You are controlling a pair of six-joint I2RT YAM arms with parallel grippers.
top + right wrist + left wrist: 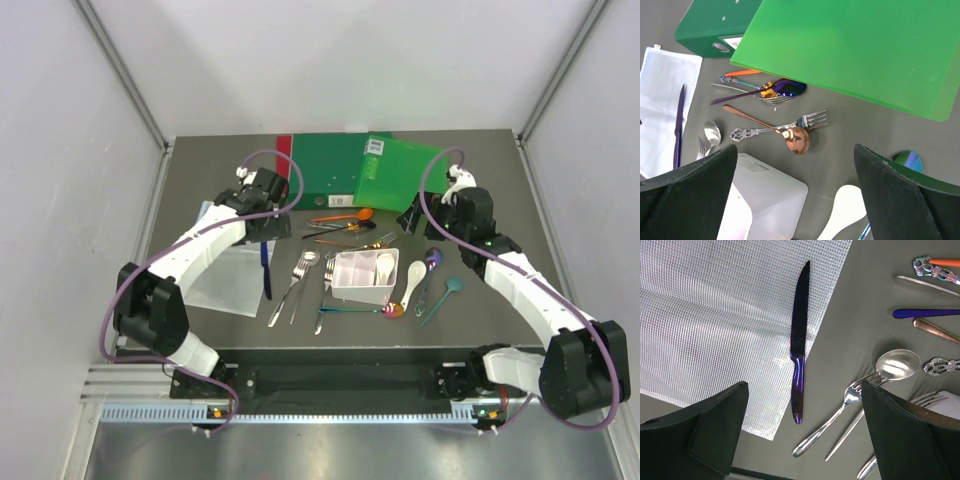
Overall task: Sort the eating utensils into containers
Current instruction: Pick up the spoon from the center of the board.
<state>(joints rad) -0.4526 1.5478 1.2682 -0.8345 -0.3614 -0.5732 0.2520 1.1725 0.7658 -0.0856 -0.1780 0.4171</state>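
Left gripper [804,387] is spread wide w/ nothing btwn the fingers, hanging over the dark blue knife [799,355]. Knife lies mid-frame in left wrist view, blade on the clear mesh sheet [715,315], handle end off it on the grey table [860,300]. Lower right of that view: silver spoon [897,364] & silver fork [840,412], touching, loose on table. Right gripper [795,150] is also fully spread & empty, above a loose cluster mid-frame in right wrist view. There a copper spoon [797,139] lies across an ornate-handled fork [785,126]. Above them are a purple-blue spoon [785,88] & an orange utensil [742,73], right at the edge of the light green folder [855,50]. Dark green binder [715,25] is upper left. White bin [362,296] sits centre of top view, btwn the two grippers, w/ a pale spoon [385,266] inside. Just right of it on table: white spoon [412,280], purple spoon [432,265], teal spoon [447,293]. Rainbow utensil [355,310] lies along bin's lower side.
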